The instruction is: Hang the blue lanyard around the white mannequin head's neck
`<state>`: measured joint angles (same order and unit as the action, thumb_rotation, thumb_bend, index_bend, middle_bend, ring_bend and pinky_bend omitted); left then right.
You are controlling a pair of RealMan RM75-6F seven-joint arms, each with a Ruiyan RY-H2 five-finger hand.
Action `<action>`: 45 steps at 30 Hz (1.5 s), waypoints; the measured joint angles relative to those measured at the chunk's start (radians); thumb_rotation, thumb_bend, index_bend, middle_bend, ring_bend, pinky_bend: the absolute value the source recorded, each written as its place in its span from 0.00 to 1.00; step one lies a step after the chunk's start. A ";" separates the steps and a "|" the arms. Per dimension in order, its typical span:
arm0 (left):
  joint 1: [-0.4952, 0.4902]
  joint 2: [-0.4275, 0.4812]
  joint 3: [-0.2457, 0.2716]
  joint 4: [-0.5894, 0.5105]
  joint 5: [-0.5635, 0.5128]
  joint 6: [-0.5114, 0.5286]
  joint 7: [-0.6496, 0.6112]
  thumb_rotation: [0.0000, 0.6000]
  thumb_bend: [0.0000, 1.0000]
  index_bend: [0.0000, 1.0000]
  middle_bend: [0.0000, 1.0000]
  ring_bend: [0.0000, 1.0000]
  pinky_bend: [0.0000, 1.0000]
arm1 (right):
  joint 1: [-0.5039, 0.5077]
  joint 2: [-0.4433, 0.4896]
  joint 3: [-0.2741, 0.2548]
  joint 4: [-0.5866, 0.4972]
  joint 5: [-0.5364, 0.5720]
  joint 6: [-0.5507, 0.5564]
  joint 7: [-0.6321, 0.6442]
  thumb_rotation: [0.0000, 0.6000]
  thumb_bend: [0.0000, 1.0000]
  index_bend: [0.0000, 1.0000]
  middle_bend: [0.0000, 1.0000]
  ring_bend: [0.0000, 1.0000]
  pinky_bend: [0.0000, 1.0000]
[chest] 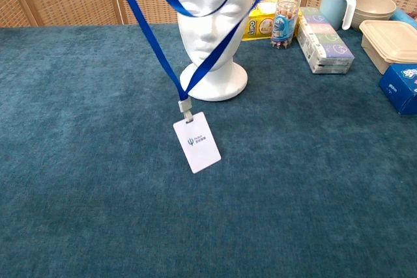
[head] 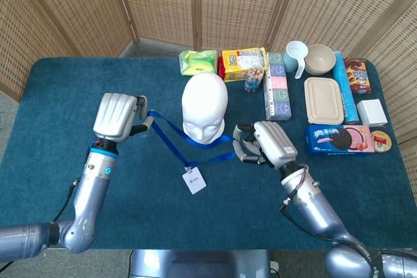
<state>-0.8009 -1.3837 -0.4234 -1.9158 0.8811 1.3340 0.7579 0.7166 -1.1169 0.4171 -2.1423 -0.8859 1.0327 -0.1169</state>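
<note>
I grip the blue lanyard (head: 195,142) in left hand (head: 116,116) and right hand (head: 268,144) (2 pinches); its far strand, sagging before the mannequin head (head: 204,109), could snag its face.

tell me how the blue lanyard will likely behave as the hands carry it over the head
Probably floppy: the blue lanyard sags in a loose curve across the mannequin head between the left hand and right hand. The badge hangs off the table at a tilt, so it may swing and drag the loop down.
</note>
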 measured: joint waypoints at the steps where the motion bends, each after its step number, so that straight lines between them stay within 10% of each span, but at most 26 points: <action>1: -0.008 0.000 -0.008 0.004 -0.011 -0.005 -0.001 0.76 0.43 0.74 0.97 1.00 1.00 | 0.007 0.007 0.011 0.007 0.010 -0.010 0.011 1.00 0.61 0.67 1.00 1.00 1.00; 21: -0.161 -0.029 -0.131 0.175 -0.197 -0.093 -0.088 0.76 0.43 0.74 0.97 1.00 1.00 | 0.145 0.076 0.165 0.251 0.183 -0.231 0.258 1.00 0.61 0.67 1.00 1.00 1.00; 45: -0.233 -0.074 -0.131 0.349 -0.319 -0.138 -0.164 0.76 0.43 0.74 0.97 1.00 1.00 | 0.206 0.070 0.165 0.482 0.235 -0.357 0.394 1.00 0.61 0.68 1.00 1.00 1.00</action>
<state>-1.0335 -1.4576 -0.5546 -1.5666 0.5621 1.1959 0.5938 0.9223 -1.0466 0.5819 -1.6607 -0.6506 0.6759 0.2769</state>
